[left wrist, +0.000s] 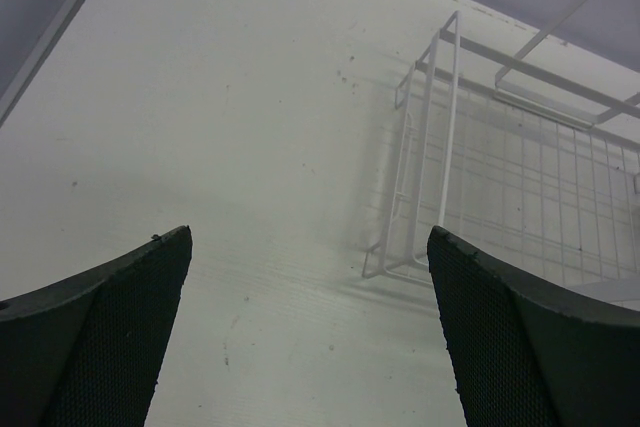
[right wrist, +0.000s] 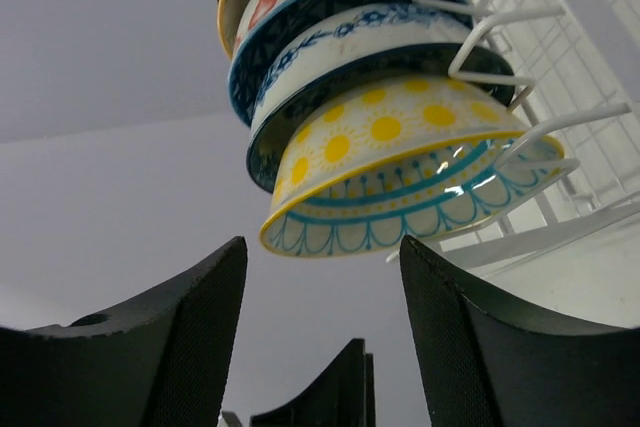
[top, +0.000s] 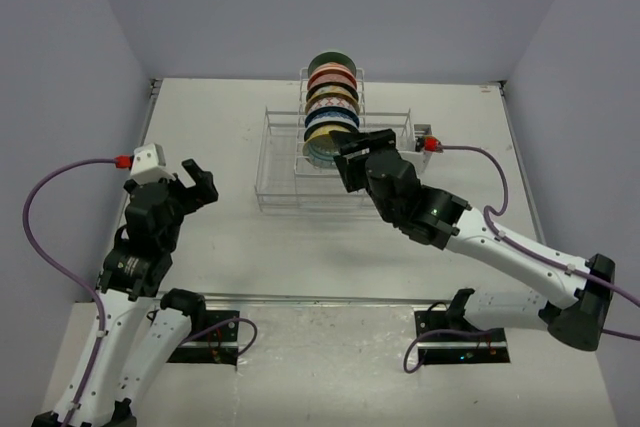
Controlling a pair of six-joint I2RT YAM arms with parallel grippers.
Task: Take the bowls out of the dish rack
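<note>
The white wire dish rack [top: 285,172] stands at mid-table. Several patterned bowls [top: 330,107] stand on edge in its central row, from a dark green one at the back to a yellow one at the front. My right gripper [top: 362,154] is open and empty, just in front of the frontmost bowl. In the right wrist view that yellow-dotted bowl with teal trim [right wrist: 400,147] hangs just above my open gripper [right wrist: 322,247], with blue-white and orange-red bowls behind it. My left gripper [top: 187,184] is open and empty over bare table, left of the rack.
In the left wrist view the rack's near-left corner [left wrist: 440,147] stands ahead and right of my open left gripper [left wrist: 308,237]. Grey walls close the table's back and sides. A purple cable runs along each arm.
</note>
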